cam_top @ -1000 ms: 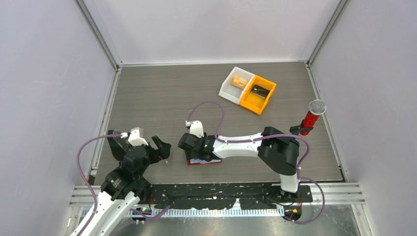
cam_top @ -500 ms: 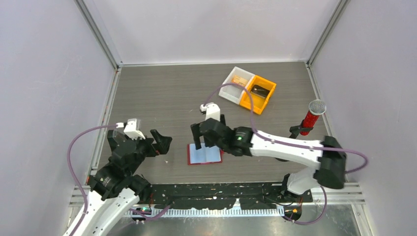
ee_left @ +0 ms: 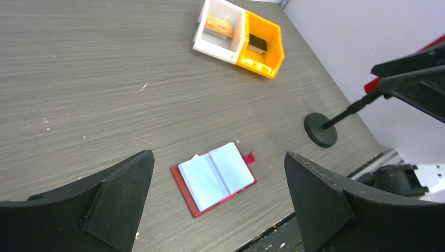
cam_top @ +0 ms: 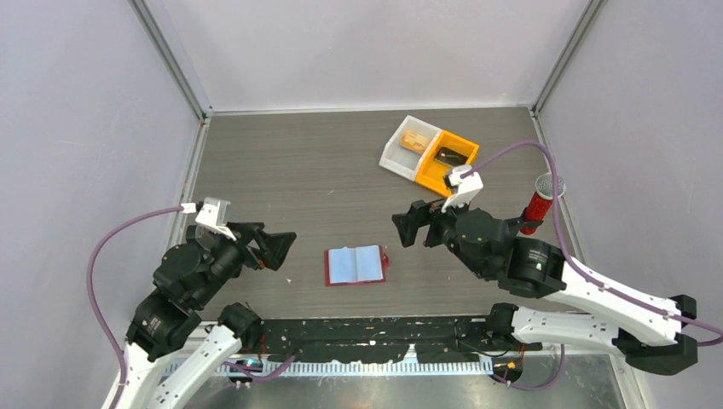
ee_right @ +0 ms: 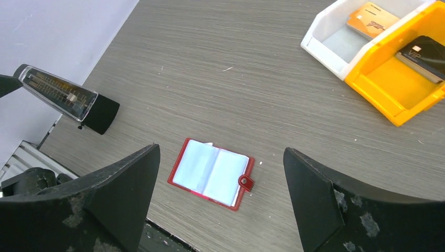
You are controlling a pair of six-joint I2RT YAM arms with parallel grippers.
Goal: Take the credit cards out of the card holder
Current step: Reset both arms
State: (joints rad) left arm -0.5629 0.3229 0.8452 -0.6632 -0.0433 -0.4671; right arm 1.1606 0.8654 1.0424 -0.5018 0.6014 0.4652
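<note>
Red card holder [cam_top: 355, 266]: laid open and flat on the worktop [cam_top: 281, 170] near its front edge, pale blue lining upward, snap tab at its right side; touched by neither arm.
Orange-tan credit card [ee_right: 372, 18]: seen lying in the white bin [cam_top: 392, 160] at the far side, well apart from the holder; a dark card [ee_right: 422, 52] is seen in the adjoining orange bin [cam_top: 443, 177].
Left fingers [ee_left: 120, 194]: spread wide, nothing held, raised to the holder's left.
Right fingers [ee_right: 325, 199]: spread wide, nothing held, raised to the holder's right.
Step in hand: judged late in the task. The sleeves look pale and bare, though whether a card is tucked inside cannot be told.
Next move: if a card remains, the holder would need to be pinned by one set of fingers while the card's edge is pinched and slid out by the other. A low, careful approach is called for by so thin an edge.
</note>
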